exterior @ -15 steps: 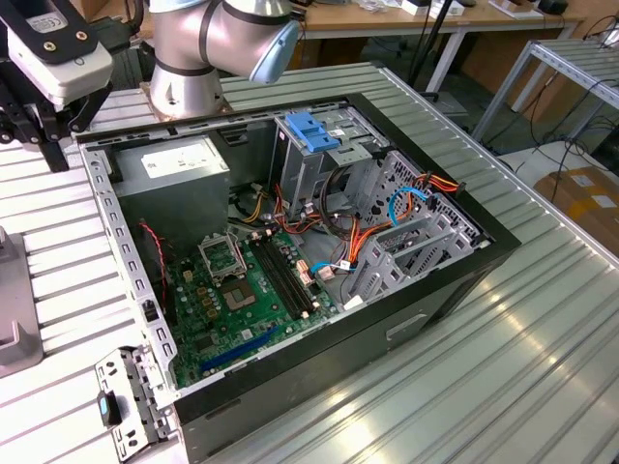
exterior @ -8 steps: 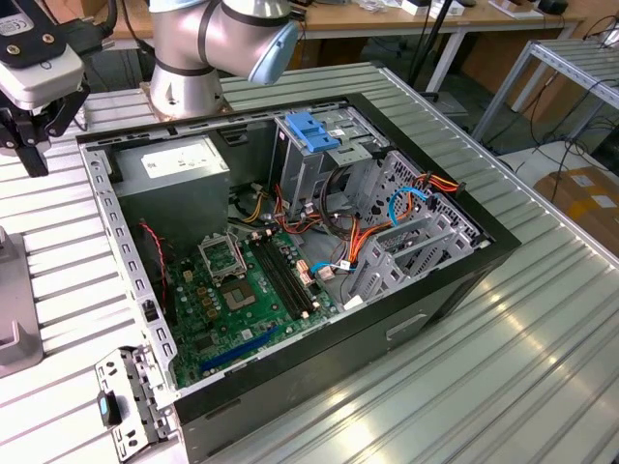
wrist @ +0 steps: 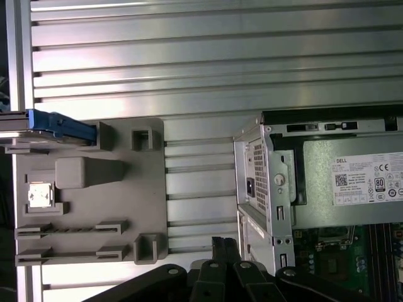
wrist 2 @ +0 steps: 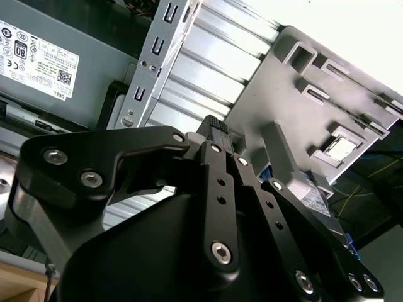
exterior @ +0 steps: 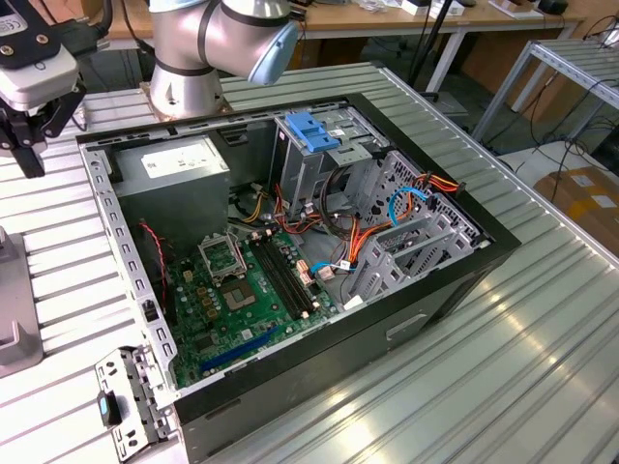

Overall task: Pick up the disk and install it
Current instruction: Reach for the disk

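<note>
Above the tabletop [exterior: 542, 358], beside the open computer case [exterior: 455, 280], your pincer [wrist: 220, 241] is clenched on nothing, its tips pressed together. In the first wrist view, the disk [wrist: 60, 124] stands on edge in the grey holder [wrist: 88, 207], apart from the pincer and untouched.

Case [exterior: 416, 324] on bench [exterior: 542, 387], holder plate [wrist: 82, 211] just beside it at the exterior view's left, disk [wrist: 60, 124] on edge at plate's end.
</note>
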`<state>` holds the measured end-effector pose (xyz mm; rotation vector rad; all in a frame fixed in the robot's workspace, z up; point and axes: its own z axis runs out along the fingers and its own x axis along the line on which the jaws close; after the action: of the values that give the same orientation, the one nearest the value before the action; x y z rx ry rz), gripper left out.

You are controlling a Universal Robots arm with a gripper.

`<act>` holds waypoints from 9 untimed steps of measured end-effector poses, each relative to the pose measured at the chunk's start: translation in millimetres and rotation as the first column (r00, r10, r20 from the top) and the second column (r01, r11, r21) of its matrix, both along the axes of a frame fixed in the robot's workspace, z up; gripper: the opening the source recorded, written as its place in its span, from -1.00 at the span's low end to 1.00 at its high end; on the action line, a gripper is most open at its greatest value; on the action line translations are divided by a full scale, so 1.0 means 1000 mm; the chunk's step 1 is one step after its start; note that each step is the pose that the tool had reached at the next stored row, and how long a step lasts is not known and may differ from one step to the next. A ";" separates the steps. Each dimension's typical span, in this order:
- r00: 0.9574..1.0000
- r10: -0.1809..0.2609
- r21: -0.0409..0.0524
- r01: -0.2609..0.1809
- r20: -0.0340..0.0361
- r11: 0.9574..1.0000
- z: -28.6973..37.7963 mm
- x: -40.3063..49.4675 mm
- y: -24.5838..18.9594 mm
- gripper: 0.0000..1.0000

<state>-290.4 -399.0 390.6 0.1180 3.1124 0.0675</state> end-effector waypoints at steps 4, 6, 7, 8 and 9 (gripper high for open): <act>1.000 0.000 0.000 0.000 0.000 1.000 -0.0001 -0.0023 0.0000 -0.80; 1.000 0.000 0.000 0.000 0.000 1.000 -0.0001 -0.0033 0.0000 -0.80; 1.000 0.000 0.000 0.000 0.000 1.000 -0.0001 -0.0038 0.0000 -0.80; 1.000 0.000 0.000 0.000 0.000 1.000 -0.0002 -0.0042 0.0000 -0.80; 1.000 0.000 0.000 0.000 0.000 1.000 -0.0002 -0.0047 0.0000 -0.80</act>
<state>-295.1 -398.9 390.4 0.1180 3.1124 0.0674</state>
